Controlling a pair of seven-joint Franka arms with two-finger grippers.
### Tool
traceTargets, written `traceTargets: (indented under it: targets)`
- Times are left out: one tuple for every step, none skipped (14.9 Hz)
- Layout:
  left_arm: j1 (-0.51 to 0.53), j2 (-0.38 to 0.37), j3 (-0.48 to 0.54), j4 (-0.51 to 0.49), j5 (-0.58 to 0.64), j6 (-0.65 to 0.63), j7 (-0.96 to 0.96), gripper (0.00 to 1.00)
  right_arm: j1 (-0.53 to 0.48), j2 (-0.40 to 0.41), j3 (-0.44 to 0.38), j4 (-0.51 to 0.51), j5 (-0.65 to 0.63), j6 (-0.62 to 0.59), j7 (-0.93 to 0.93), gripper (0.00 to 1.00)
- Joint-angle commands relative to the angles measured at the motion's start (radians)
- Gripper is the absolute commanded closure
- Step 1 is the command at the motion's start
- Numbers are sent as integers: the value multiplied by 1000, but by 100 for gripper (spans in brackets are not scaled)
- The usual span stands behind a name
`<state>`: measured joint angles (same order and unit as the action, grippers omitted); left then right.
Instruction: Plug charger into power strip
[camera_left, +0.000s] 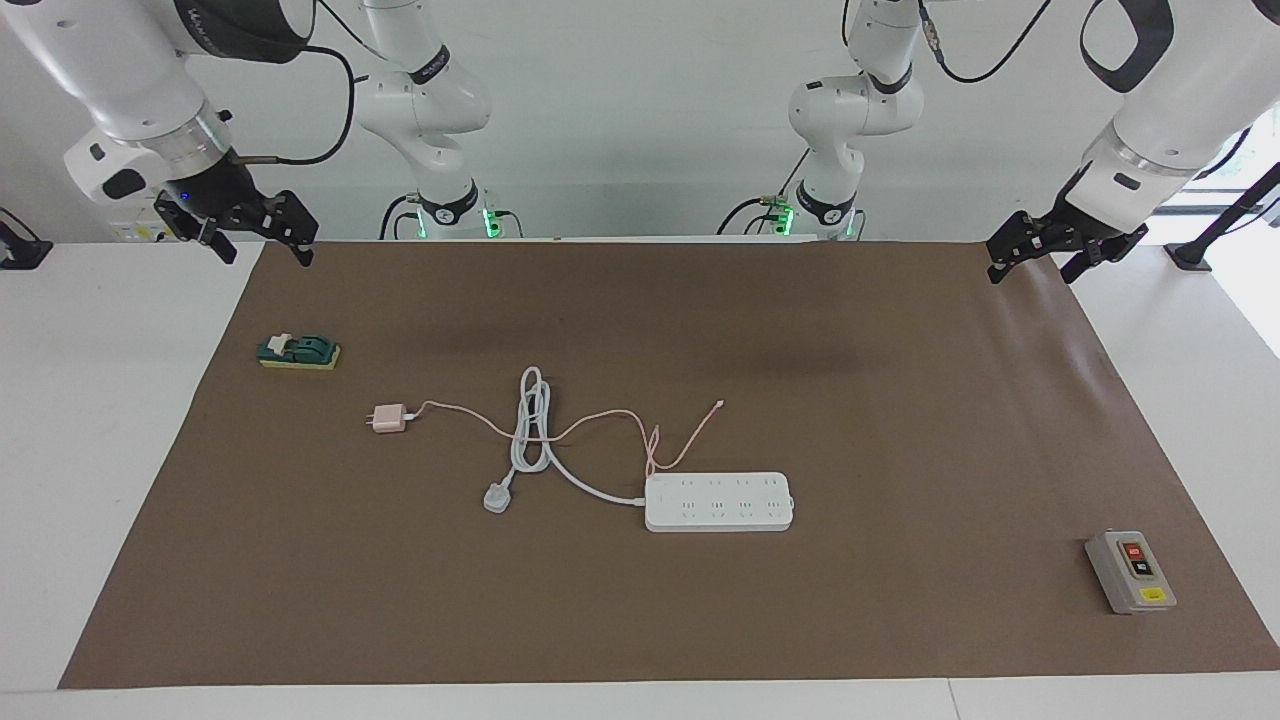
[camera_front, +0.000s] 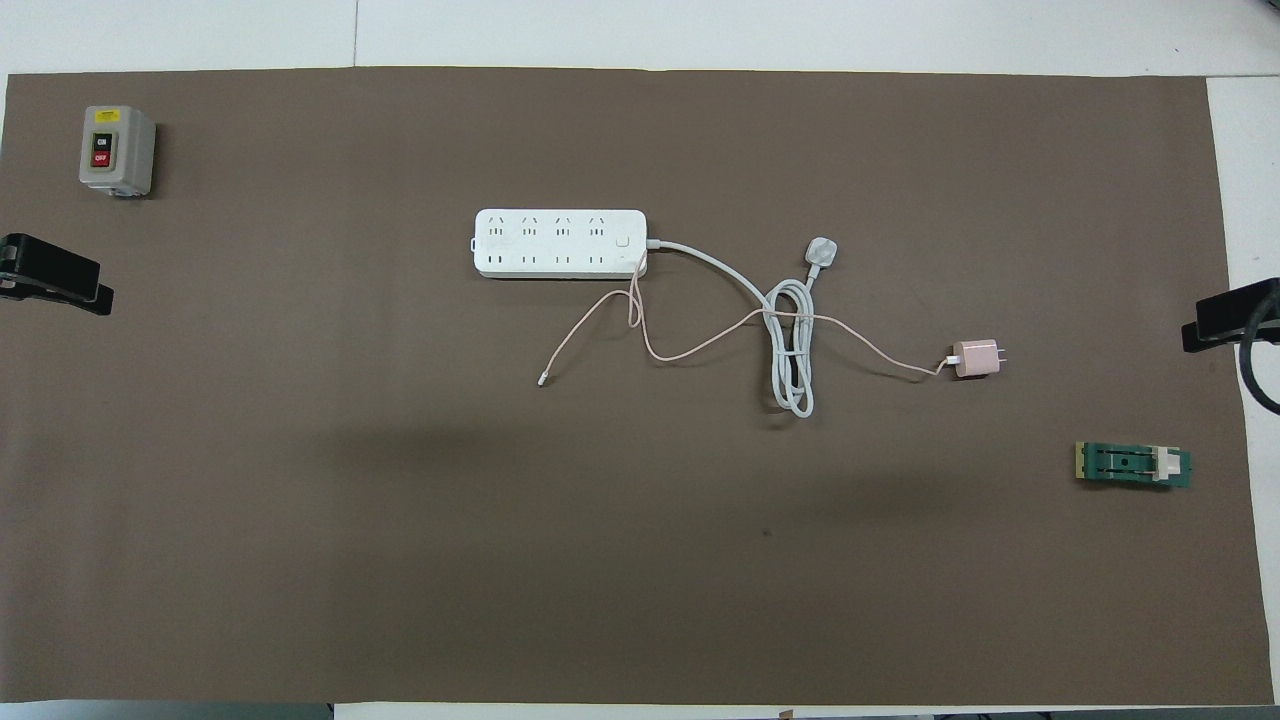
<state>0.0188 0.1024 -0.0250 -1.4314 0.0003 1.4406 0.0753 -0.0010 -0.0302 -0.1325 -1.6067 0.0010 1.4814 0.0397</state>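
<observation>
On the brown mat of the bench (camera_left: 900, 420): one charger, one power strip, unplugged.
I count one charger (camera_left: 387, 419) toward the right arm's end, well apart from the single power strip (camera_left: 719, 501), its pink cable crossing the strip's coiled cord. One grey switch box (camera_left: 1130, 571), one green block (camera_left: 299, 352). Both arms wait: left gripper (camera_left: 1037, 258) and right gripper (camera_left: 262, 245) over the mat's side edges, fingers spread.

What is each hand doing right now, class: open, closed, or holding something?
Left hand: open, empty, over the mat's edge.
Right hand: open, empty, over the mat's edge.
</observation>
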Motion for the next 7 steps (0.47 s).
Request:
traceTargets:
  targets:
    - [0, 19, -1, 6, -2, 32, 9, 0, -1, -17, 10, -25, 33, 3, 284, 0]
    - [-2, 19, -1, 6, -2, 37, 11, 0, 7, -20, 11, -35, 36, 2, 383, 0]
    - [-2, 16, -1, 6, -2, 37, 11, 0, 21, -25, 11, -45, 57, 3, 473, 0]
    - [4, 11, -1, 8, 0, 38, 11, 0, 38, -33, 11, -61, 69, 11, 577, 0]
    - [7, 10, -1, 8, -2, 37, 12, 0, 47, -34, 11, -65, 74, 28, 664, 0]
    - [7, 13, -1, 8, 0, 35, 11, 0, 50, -34, 11, -74, 98, 51, 769, 0]
    - [10, 11, 0, 9, 0, 35, 14, 0, 49, -30, 11, -84, 121, 74, 854, 0]
